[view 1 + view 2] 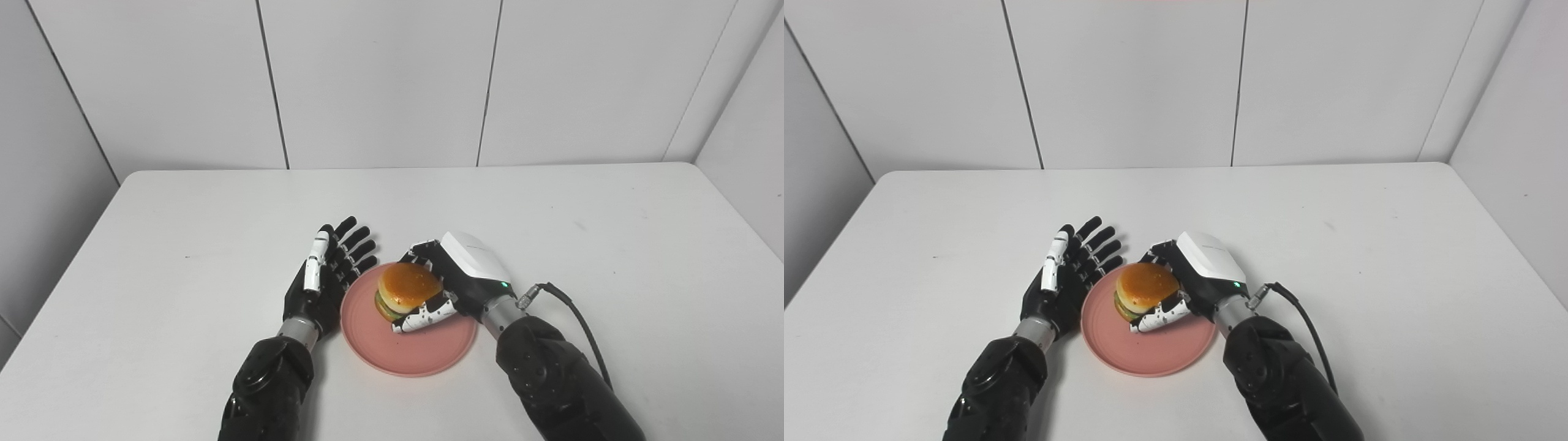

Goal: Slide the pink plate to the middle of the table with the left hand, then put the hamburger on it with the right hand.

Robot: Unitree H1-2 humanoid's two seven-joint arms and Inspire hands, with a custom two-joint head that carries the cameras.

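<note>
Nearest the camera, both black forearms rise from the bottom edge, cut off there so nothing above the elbows shows. Just beyond them the pink plate [409, 343] lies on the white table [184, 245], roughly central left to right but toward the near side. Over the plate's far half sits the hamburger [407, 291], with the right hand [450, 285] wrapped around it: thumb along the near side, fingers curled behind the bun. Whether the burger's base already rests on the plate or hangs just above it cannot be told, since the thumb covers that line. The left hand [327, 272] stands beside the plate's left rim, fingers spread and straight, holding nothing; it looks to touch or nearly touch the rim, but the contact is hidden.

By my reading, the sliding step is done and the placing step is close to finished. What comes next calls for the right hand to loosen its fingers without dragging the burger, then lift clear. Farther back the tabletop meets plain white wall panels [380, 79].
</note>
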